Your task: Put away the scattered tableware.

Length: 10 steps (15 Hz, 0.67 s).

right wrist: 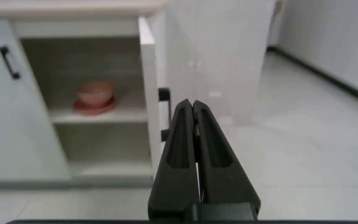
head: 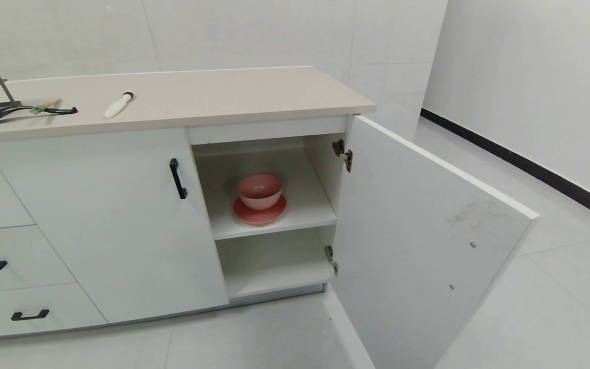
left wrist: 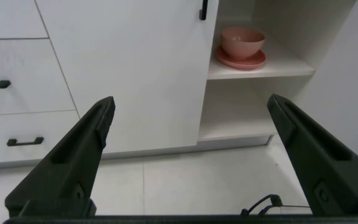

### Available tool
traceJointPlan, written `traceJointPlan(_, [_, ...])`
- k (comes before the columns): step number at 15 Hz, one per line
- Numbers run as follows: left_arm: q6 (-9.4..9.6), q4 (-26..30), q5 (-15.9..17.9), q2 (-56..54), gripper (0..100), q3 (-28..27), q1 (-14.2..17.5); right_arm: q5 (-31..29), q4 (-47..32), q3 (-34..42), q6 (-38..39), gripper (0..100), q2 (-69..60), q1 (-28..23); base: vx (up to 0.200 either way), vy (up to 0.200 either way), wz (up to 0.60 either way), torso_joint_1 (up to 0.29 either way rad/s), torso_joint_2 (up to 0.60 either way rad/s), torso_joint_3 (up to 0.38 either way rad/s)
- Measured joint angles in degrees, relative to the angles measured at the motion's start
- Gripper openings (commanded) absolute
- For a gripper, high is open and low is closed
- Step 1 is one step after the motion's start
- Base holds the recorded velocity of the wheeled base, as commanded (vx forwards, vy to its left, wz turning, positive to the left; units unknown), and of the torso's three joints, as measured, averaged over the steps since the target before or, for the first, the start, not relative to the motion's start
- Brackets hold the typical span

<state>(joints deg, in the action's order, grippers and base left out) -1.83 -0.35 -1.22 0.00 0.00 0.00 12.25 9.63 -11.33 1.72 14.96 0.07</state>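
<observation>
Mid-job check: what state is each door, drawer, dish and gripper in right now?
Right cabinet door: swung wide open.
Left cabinet door: closed.
Drawers: closed.
Plate: flat on the upper shelf.
Bowl: upright, sitting on the plate.
Left gripper: open, holding nothing.
Right gripper: shut, holding nothing.

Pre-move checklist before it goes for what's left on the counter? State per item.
1. Cabinet door swung open: ok.
2. Bowl seated on plate on the upper shelf: ok.
3. Left gripper open and empty: ok.
4. Right gripper ready to grasp: not ok, shut, holding nothing.
5. Counter cleared: not ok, white-handled utensil and chopsticks lie there.
6. Counter items within arm reach from here: cannot tell.
</observation>
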Motion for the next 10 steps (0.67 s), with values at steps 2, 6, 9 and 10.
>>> traceJointPlan(2, [0.02,0.09,0.00,0.00,100,0.00,-0.02,1.95,0.51,-3.61,-0.35,0,9.63,1.29,-0.100,0.000,0.00,-0.001,0.00,-0.001])
traceJointPlan(6, [-0.16,0.04,-0.11,0.00,100,0.00,0.00,3.49,8.20,-8.11,-6.07,0,29.88,1.66,-0.100,0.000,0.00,0.002,0.00,0.000])
traceJointPlan(9, [-0.17,0.04,-0.09,0.00,100,0.00,0.00,4.13,15.96,-9.07,-9.97,0,40.80,0.20,0.000,0.000,0.00,0.000,0.00,0.000])
traceJointPlan(10, [-0.16,0.02,-0.09,0.00,100,0.00,0.00,4.68,18.55,-9.14,-10.17,0,43.17,0.02,0.200,-0.200,0.00,0.012,0.00,-0.002])
